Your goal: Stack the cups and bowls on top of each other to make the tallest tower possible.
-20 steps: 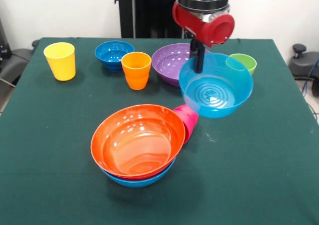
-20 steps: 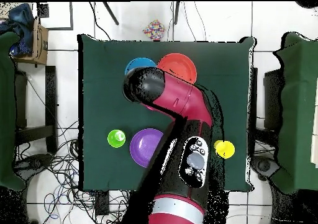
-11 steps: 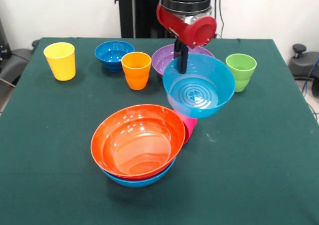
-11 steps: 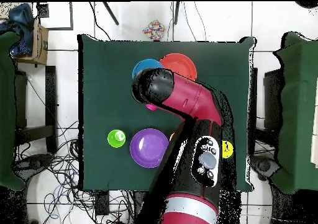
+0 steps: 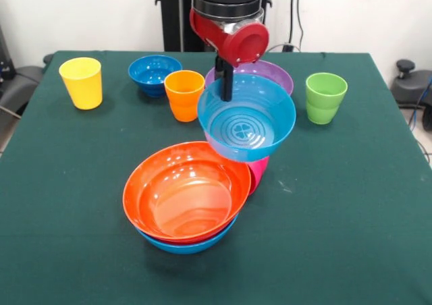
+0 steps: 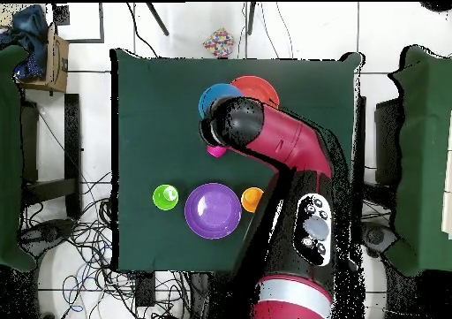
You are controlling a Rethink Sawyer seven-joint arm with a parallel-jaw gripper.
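Note:
My gripper (image 5: 225,88) is shut on the far rim of a smaller light-blue bowl (image 5: 247,120), which hangs tilted in the air. The bowl sits just right of and above the tower (image 5: 185,193), a large orange bowl nested in another orange bowl on a wide light-blue bowl. Half hidden behind the held bowl is a pink cup (image 5: 259,171), standing beside the tower. Yellow cup (image 5: 82,82), orange cup (image 5: 184,94) and green cup (image 5: 325,97) stand apart near the back. In the overhead view the arm covers the gripper; the held bowl (image 6: 214,97) overlaps the tower (image 6: 261,87).
A dark-blue bowl (image 5: 154,72) and a purple bowl (image 5: 270,71) sit at the back of the green table (image 5: 351,204). Overhead, the purple bowl (image 6: 212,210), green cup (image 6: 165,197), orange cup (image 6: 252,199) and pink cup (image 6: 214,151) show beside the arm.
The gripper has carried the light-blue bowl leftward in the front view, from in front of the green cup toward the tower. The green cup is uncovered; the purple bowl is still partly hidden.

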